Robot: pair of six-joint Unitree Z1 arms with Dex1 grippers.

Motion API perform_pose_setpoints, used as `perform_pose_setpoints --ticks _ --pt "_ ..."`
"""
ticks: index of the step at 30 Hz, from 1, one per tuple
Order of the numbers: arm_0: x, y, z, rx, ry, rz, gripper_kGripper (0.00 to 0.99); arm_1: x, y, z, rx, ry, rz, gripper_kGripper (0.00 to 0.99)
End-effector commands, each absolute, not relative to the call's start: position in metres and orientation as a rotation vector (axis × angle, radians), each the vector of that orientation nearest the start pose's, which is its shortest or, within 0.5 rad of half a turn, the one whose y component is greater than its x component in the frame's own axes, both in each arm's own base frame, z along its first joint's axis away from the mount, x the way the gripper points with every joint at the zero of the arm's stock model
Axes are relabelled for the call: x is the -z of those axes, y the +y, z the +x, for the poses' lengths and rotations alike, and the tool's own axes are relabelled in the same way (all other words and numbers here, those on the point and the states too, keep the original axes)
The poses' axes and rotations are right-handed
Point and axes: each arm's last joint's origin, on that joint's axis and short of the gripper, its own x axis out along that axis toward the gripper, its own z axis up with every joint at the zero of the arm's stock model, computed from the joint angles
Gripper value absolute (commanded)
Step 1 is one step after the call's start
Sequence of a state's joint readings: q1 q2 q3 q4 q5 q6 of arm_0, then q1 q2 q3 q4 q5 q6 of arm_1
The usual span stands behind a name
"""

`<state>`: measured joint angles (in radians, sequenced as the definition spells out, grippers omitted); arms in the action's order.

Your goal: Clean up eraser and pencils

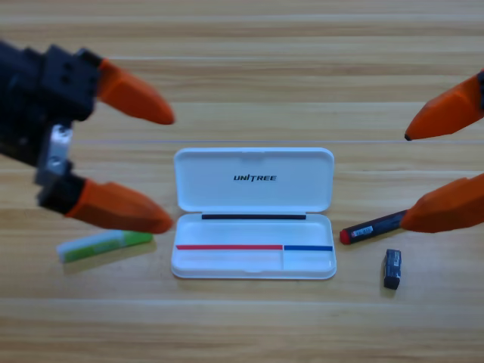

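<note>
Eraser point(392, 268), small dark block, lies right of the open white plastic case point(253, 261); black red-ended pencil point(372, 227) just above it, white-green pencil point(104, 246) left. I see left gripper point(165, 168) and right gripper point(412, 178) gaping wide, empty.

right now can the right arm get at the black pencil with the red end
Probably yes. The right gripper is open, its lower jaw overlapping the black pencil's far end. The eraser lies apart below and the white case sits clear to its left.
</note>
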<state>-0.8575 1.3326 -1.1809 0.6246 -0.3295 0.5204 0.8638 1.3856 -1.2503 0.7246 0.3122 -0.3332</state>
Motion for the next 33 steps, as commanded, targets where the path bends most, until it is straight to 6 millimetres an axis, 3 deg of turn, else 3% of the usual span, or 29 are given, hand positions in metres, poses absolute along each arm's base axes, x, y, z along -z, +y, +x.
perform_pose_setpoints --ticks 1,10,18,21,25,30,33 --pt "-0.374 -0.21 0.131 1.415 0.547 0.662 0.988 -0.363 0.203 0.144 -1.279 0.793 -0.546 0.983" --pt "-0.374 -0.213 0.132 1.421 0.514 0.717 0.989 -0.357 0.2 0.142 -1.272 0.822 -0.537 0.988" --pt "-0.369 -0.221 0.143 1.366 0.589 0.819 0.99 -0.353 0.194 0.143 -1.179 0.859 -0.54 0.986" --pt "-0.377 -0.229 0.155 1.28 0.647 0.911 0.989 -0.347 0.192 0.149 -1.067 0.902 -0.558 0.985" --pt "-0.383 -0.225 0.169 1.087 0.681 1.075 0.989 -0.339 0.199 0.172 -0.773 1.011 -0.476 0.983" --pt "-0.362 -0.21 0.209 0.907 0.853 1.12 0.988 -0.312 0.202 0.189 -0.704 1.141 -0.494 0.986" --pt "-0.339 -0.203 0.228 0.873 0.966 1.118 0.985 -0.292 0.208 0.199 -0.61 1.259 -0.391 0.99"
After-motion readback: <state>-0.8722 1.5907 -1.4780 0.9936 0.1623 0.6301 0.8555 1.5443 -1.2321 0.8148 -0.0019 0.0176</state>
